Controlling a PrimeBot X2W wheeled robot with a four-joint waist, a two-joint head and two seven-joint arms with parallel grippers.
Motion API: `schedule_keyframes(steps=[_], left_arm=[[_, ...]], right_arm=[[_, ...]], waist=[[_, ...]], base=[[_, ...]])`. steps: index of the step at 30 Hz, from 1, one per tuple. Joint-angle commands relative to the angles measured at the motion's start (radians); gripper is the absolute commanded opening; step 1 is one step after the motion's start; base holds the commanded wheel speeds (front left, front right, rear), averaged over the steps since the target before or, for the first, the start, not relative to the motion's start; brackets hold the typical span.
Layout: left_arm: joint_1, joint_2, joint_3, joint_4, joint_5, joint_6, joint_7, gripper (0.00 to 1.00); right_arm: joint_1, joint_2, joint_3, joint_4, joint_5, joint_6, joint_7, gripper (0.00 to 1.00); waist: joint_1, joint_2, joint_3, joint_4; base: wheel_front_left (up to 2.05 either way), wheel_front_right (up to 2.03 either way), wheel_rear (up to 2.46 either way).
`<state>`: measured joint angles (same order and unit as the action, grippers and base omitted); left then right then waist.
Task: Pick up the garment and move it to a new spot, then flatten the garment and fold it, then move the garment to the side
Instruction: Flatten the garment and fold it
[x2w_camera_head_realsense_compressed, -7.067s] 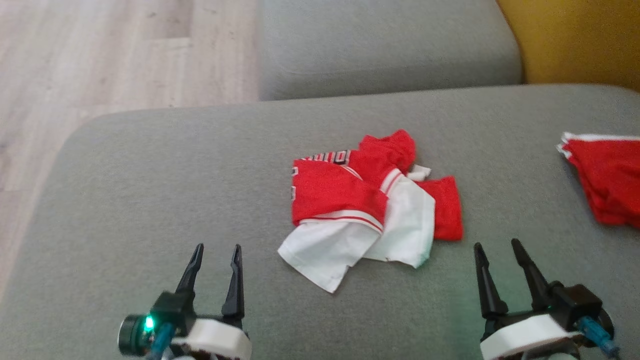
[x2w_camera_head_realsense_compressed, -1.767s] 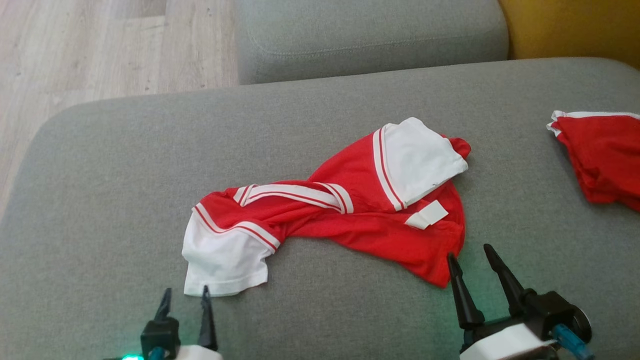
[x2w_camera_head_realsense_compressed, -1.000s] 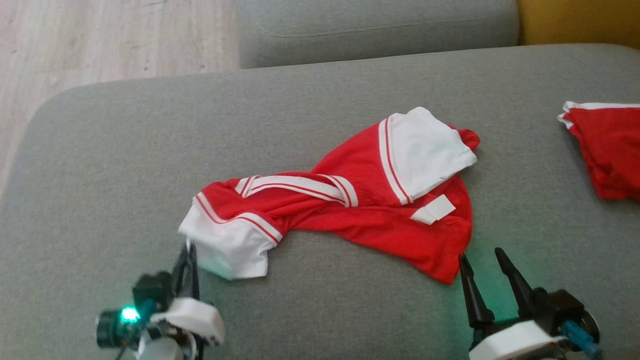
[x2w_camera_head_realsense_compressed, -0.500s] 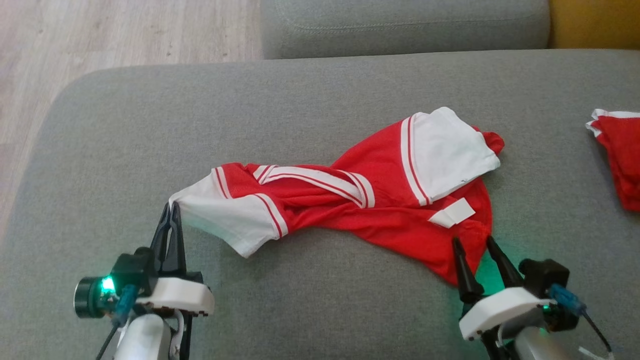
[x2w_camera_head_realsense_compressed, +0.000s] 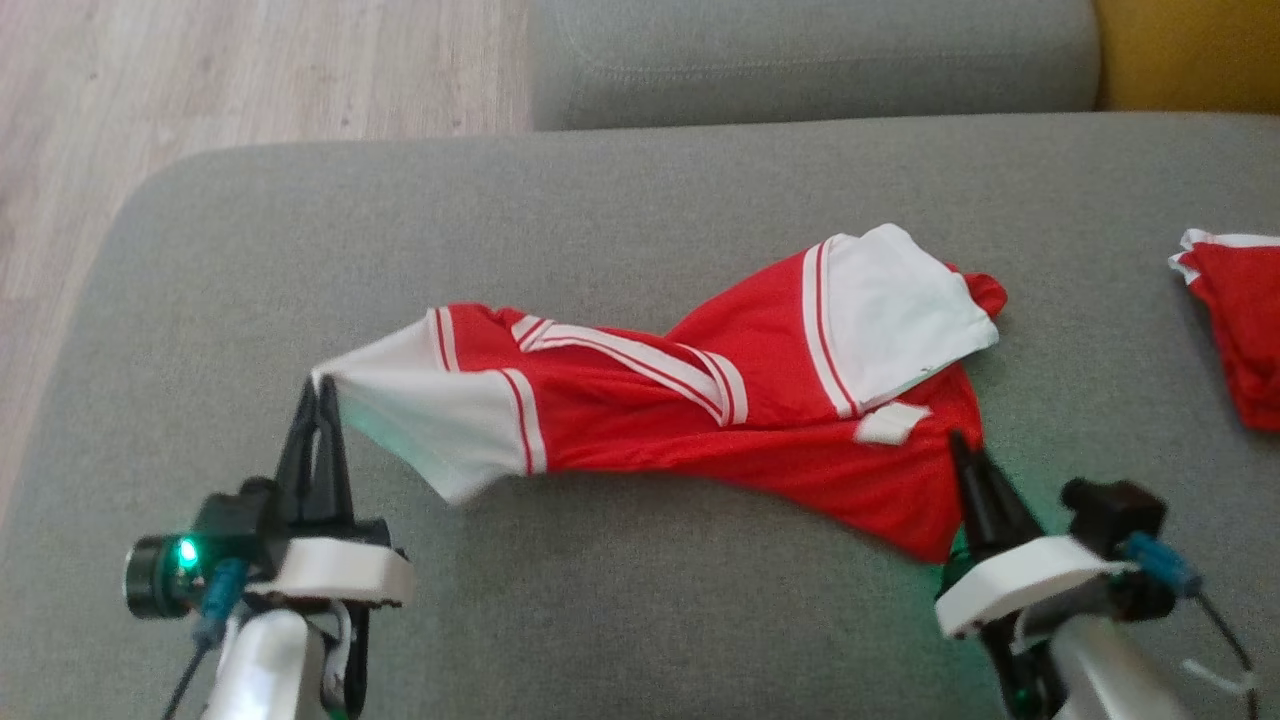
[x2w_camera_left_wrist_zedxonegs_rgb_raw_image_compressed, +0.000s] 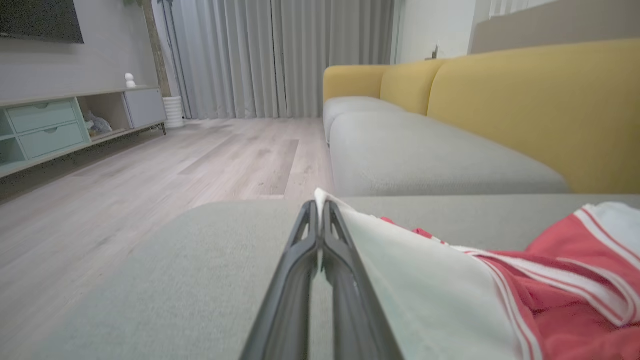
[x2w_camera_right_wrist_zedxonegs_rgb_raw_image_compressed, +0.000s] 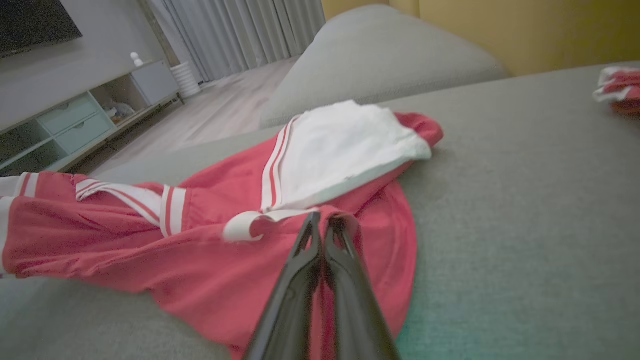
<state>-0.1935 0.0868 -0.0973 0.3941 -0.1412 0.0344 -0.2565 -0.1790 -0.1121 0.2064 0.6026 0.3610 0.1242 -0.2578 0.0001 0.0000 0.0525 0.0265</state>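
The garment (x2w_camera_head_realsense_compressed: 700, 400) is a red jersey with white sleeves and striped trim, stretched left to right across the grey sofa seat (x2w_camera_head_realsense_compressed: 620, 200). My left gripper (x2w_camera_head_realsense_compressed: 320, 385) is shut on the tip of its white left sleeve, lifting that corner off the cushion. In the left wrist view the closed fingers (x2w_camera_left_wrist_zedxonegs_rgb_raw_image_compressed: 320, 210) pinch the garment's (x2w_camera_left_wrist_zedxonegs_rgb_raw_image_compressed: 425, 275) white edge. My right gripper (x2w_camera_head_realsense_compressed: 962, 440) is shut on the red hem at the garment's right side. The right wrist view has its fingers (x2w_camera_right_wrist_zedxonegs_rgb_raw_image_compressed: 322, 220) pressed together on a red fold of the garment (x2w_camera_right_wrist_zedxonegs_rgb_raw_image_compressed: 210, 240).
A second red and white garment (x2w_camera_head_realsense_compressed: 1235, 320) lies at the seat's right edge. Another grey cushion (x2w_camera_head_realsense_compressed: 810, 50) sits beyond, with a yellow backrest (x2w_camera_head_realsense_compressed: 1190, 50) at the far right. Wood floor (x2w_camera_head_realsense_compressed: 200, 70) lies to the left, past the seat's rounded edge.
My right gripper has shut on the red hem, having stood open beside it. The left gripper has pulled the white sleeve further left and up, stretching the garment.
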Motion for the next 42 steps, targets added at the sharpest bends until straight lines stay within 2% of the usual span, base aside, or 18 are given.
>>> schedule_keyframes(steps=[1,6,11,16,21,25,31,32,38,42], left_arm=[[-0.034,0.013,0.044,-0.052,-0.009,-0.003,-0.005,0.00],[-0.077,-0.005,0.097,-0.168,-0.106,-0.066,-0.005,0.00],[-0.209,-0.013,0.095,-0.258,-0.204,-0.123,0.007,0.00],[-0.390,-0.001,0.062,-0.354,-0.269,-0.147,0.074,0.00],[-0.574,0.028,0.039,-0.382,-0.297,-0.154,0.144,0.00],[-0.696,0.042,0.027,-0.292,-0.299,-0.154,0.190,0.00],[-0.827,0.050,0.006,-0.050,-0.295,-0.153,0.229,0.00],[-0.827,0.050,0.006,-0.050,-0.295,-0.153,0.229,0.00],[-1.007,0.049,-0.023,0.154,-0.285,-0.159,0.164,0.00],[-1.146,0.046,-0.034,0.242,-0.302,-0.163,0.092,0.00]], right_arm=[[-0.022,-0.015,0.004,-0.052,-0.002,0.007,-0.004,0.00],[-0.006,-0.065,-0.073,-0.229,-0.009,0.007,-0.004,0.00],[-0.020,-0.163,-0.132,-0.424,0.001,0.007,-0.004,0.00],[-0.078,-0.280,-0.151,-0.596,-0.003,0.007,0.005,0.00],[-0.206,-0.367,-0.161,-0.708,-0.006,0.007,0.082,0.00],[-0.336,-0.405,-0.111,-0.663,-0.012,0.007,0.112,0.00],[-0.530,-0.413,0.029,-0.410,0.044,0.007,0.127,0.00],[-0.530,-0.413,0.029,-0.410,0.044,0.007,0.127,0.00],[-0.735,-0.408,0.145,-0.186,0.120,0.007,0.081,0.00],[-0.879,-0.425,0.169,-0.084,0.120,0.007,0.031,0.00]], waist=[[-0.0001,0.0000,-0.015,-0.005],[-0.0001,0.0000,-0.056,-0.017],[-0.0001,0.0000,-0.093,-0.030],[-0.0001,0.0000,-0.122,-0.048],[-0.0001,0.0000,-0.134,-0.061],[-0.0001,0.0000,-0.123,-0.056],[-0.0001,0.0000,-0.057,-0.023],[-0.0001,0.0000,-0.057,-0.023],[-0.0001,0.0000,0.077,0.014],[-0.0001,0.0000,0.145,0.029]], base=[[0.00,0.00,0.00],[0.00,0.00,0.00],[0.00,0.00,0.00],[0.00,0.00,0.00],[0.00,0.00,0.00],[0.00,0.00,0.00],[0.00,0.00,0.00],[0.00,0.00,0.00],[0.00,0.00,0.00],[0.00,0.00,0.00]])
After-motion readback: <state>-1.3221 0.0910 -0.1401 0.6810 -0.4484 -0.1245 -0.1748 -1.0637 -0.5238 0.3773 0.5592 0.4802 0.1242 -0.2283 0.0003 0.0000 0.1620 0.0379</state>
